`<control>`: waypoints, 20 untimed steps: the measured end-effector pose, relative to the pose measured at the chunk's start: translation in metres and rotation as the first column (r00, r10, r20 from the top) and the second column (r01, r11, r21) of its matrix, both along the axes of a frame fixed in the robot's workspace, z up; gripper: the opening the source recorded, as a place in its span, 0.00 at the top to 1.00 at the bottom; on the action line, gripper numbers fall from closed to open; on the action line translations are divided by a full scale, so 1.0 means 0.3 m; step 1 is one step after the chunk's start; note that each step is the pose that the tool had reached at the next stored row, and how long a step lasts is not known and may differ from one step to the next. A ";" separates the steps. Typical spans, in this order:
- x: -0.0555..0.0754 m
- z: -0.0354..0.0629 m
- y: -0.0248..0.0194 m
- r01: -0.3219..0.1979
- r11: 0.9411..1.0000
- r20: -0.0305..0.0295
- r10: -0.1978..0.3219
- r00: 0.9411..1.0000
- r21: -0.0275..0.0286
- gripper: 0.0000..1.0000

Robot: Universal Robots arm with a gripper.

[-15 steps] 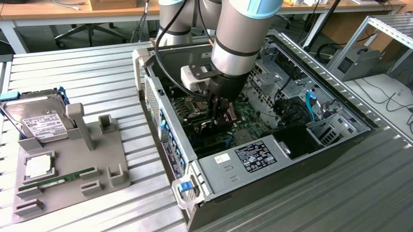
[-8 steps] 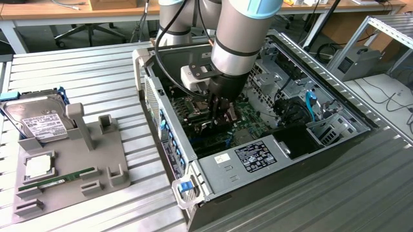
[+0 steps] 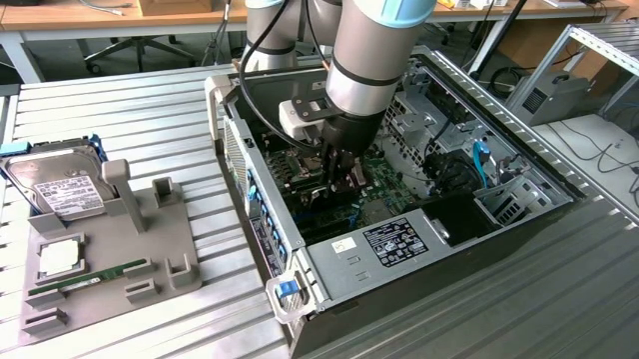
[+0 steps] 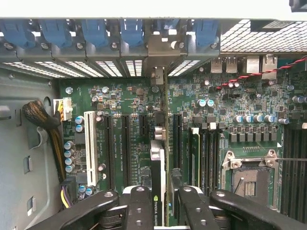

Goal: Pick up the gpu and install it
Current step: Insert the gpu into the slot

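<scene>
We see the gripper (image 4: 160,199) partly closed, fingers pinching the gpu (image 4: 157,167) by its top edge, card edge-on over the motherboard (image 4: 120,100) slots inside the computer case (image 3: 330,262). We judge the risk is misalignment: a card tilted or off its slot could jam or bend its bracket.
</scene>
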State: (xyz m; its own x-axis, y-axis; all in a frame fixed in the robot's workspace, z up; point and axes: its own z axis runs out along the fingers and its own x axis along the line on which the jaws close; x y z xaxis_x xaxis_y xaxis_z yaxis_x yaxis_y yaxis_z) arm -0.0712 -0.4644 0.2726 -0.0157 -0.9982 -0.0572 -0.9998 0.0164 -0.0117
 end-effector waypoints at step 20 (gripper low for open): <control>-0.011 -0.003 0.001 0.000 1.000 0.000 0.000 1.000 0.000 0.74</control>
